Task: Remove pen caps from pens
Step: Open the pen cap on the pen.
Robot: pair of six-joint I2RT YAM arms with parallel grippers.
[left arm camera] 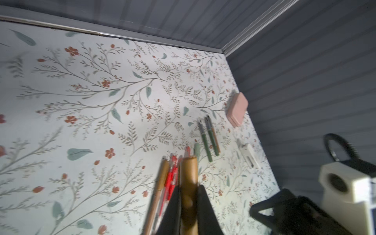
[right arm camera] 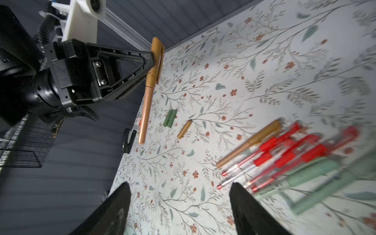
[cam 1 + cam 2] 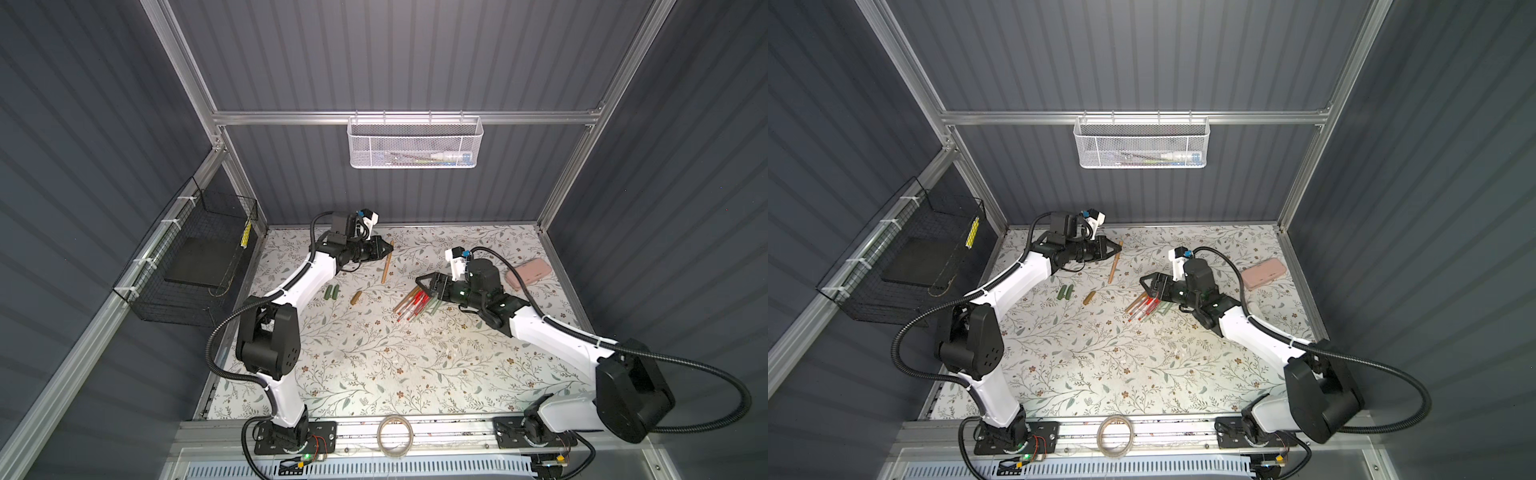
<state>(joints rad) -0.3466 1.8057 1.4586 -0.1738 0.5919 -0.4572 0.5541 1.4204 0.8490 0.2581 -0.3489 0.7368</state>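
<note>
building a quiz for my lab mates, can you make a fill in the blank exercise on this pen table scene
1. The left gripper is shut on a golden-brown pen, gripping it at its ____ end.
2. The right gripper has its jaws ____, with nothing between them.
3. Two dark green caps lie side by side on the table, and the lone cap near them is ____ in colour.
4. The oblong case by the right arm is ____.

Missing words: cap; open; golden-brown; pink
</note>
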